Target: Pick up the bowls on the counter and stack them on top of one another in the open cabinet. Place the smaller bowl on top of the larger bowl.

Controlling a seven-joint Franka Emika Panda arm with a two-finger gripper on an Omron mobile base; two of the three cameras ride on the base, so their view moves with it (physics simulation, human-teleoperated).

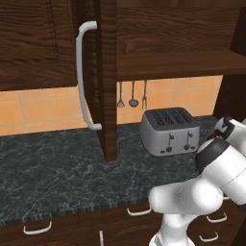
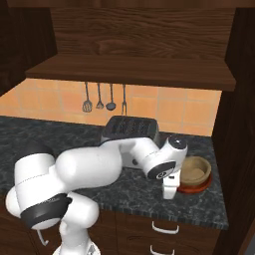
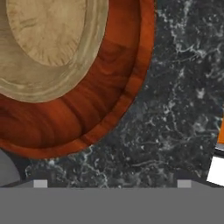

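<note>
We see the shallow light tan wood-like bowl (image 3: 48,39) nested inside the wider glossy dark red-brown bowl (image 3: 83,113) on the dark marbled counter (image 3: 175,109). The 2 lie just beside our gripper (image 2: 170,191), ahead and to one side. Whether its fingers are spread or closed, we cannot tell.

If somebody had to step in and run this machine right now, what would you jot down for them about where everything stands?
Gripper: hanging low over the counter just beside the bowls, holding nothing that I can see; whether it is open or shut cannot be told.
Smaller bowl: light tan, already sitting inside the larger bowl, the dark red-brown one. Both are on the counter near the right-hand wall, past the toaster.
Cabinet: door open, the visible shelf bare.
Done: the bowls are nested, smaller on top.
Left: get both bowls up onto the cabinet shelf, keeping that order.
</note>
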